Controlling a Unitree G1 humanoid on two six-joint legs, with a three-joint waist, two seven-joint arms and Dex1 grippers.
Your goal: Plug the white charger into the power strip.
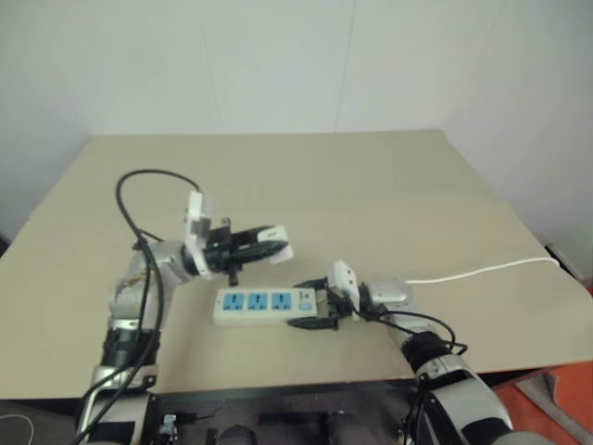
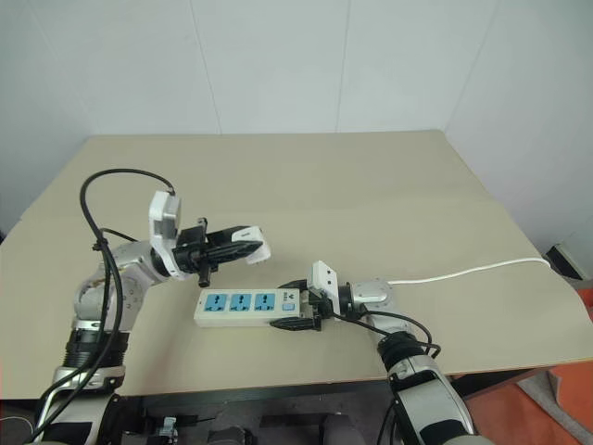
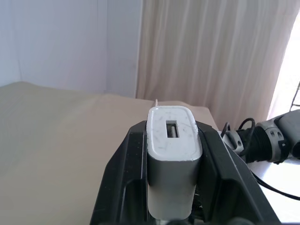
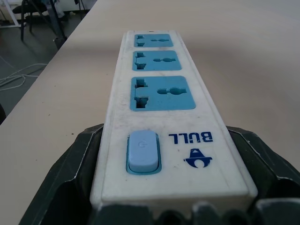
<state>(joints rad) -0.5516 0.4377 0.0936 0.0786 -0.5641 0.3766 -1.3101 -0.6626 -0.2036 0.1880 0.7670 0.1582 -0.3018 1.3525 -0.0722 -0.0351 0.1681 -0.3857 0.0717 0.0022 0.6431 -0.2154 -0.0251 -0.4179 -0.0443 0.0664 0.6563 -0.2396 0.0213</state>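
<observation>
Tan table (image 1: 389, 185), white walls behind.

Left gripper (image 1: 264, 243) is raised off the tabletop, pointing sideways toward the robot's right. Its black fingers (image 3: 122, 187) are pressed in on the white charger (image 3: 172, 154), one finger on each long side. The wrist view shows the charger's flat end with a small rectangular slot facing up toward the camera. From the head views the charger's white tip (image 2: 257, 243) sticks out beyond the fingers, above and just behind the near end of the strip, not touching it.

The power strip (image 1: 264, 305) lies flat on the table near the front edge, lengthwise across the robot's front, three blue sockets (image 4: 161, 93) facing up. Switch (image 4: 143, 151) sits at the end by the right gripper, next to a blue printed logo.

Right gripper (image 1: 315, 311) is down at table level, pointing left, fingers (image 4: 70, 173) spread wide and bracketing the switch end of the strip, one finger against each long side.

A thin white cable (image 1: 491, 270) trails across the table toward the right edge.
</observation>
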